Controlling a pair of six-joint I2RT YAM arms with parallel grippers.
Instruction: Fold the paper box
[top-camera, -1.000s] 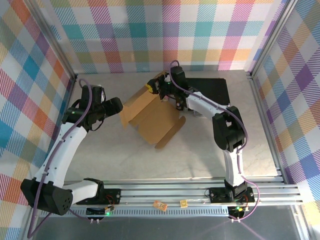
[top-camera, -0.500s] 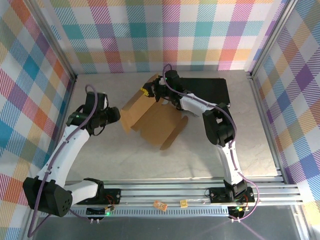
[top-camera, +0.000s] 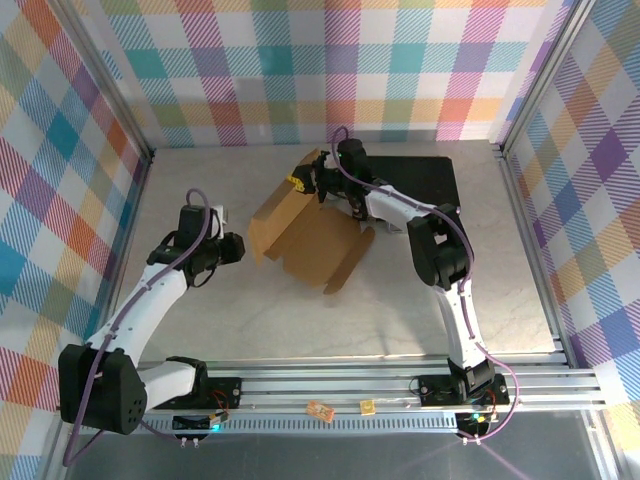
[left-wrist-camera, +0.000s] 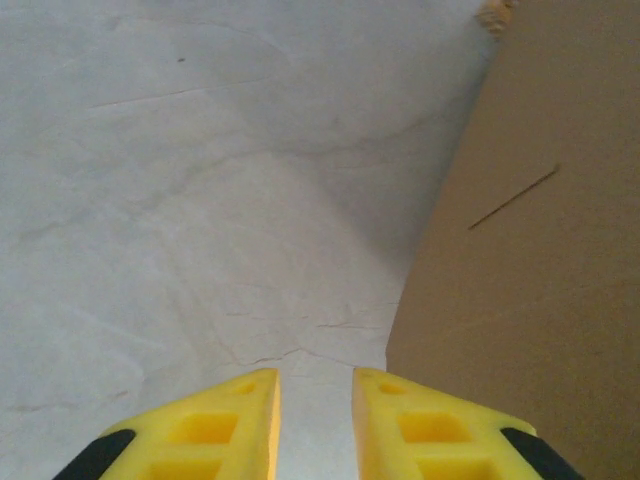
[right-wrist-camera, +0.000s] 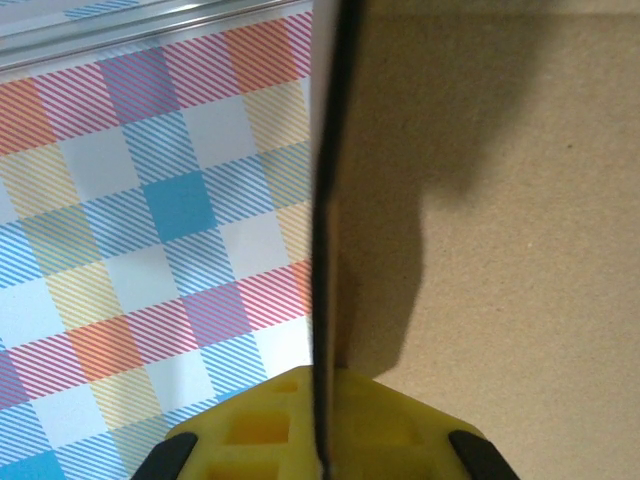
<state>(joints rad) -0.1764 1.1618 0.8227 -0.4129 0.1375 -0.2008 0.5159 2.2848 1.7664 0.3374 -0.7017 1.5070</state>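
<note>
**Task item.** The paper box (top-camera: 305, 235) sits near the middle of the table (top-camera: 250, 330), towards the far side. It is plain brown corrugated cardboard and only partly formed. The base panel lies flat, a panel on its left and far side is raised at a tilt, and a narrow flap juts out at the near-right corner. Its far end lies just beside the black case (top-camera: 420, 180), which rests flat by the back wall.

**Right gripper.** The right gripper (top-camera: 298, 180) is at the box's raised far edge. In the right wrist view its yellow fingers (right-wrist-camera: 250, 430) are pressed together on a cardboard edge seen end-on, with the brown panel (right-wrist-camera: 500, 250) on the right. The checked wall (right-wrist-camera: 150, 220) is behind on the left.

**Left gripper.** The left gripper (top-camera: 238, 248) is well above the table, just beside the box's left corner. In the left wrist view, the yellow fingertips (left-wrist-camera: 240, 410) are a narrow gap apart with bare table between them, and they grip nothing. The cardboard wall (left-wrist-camera: 520, 250) is close beside the right-hand fingertip, but I cannot tell whether the two touch.

**Markings.** The visible cardboard faces are plain brown, with one thin scratch line.
</note>
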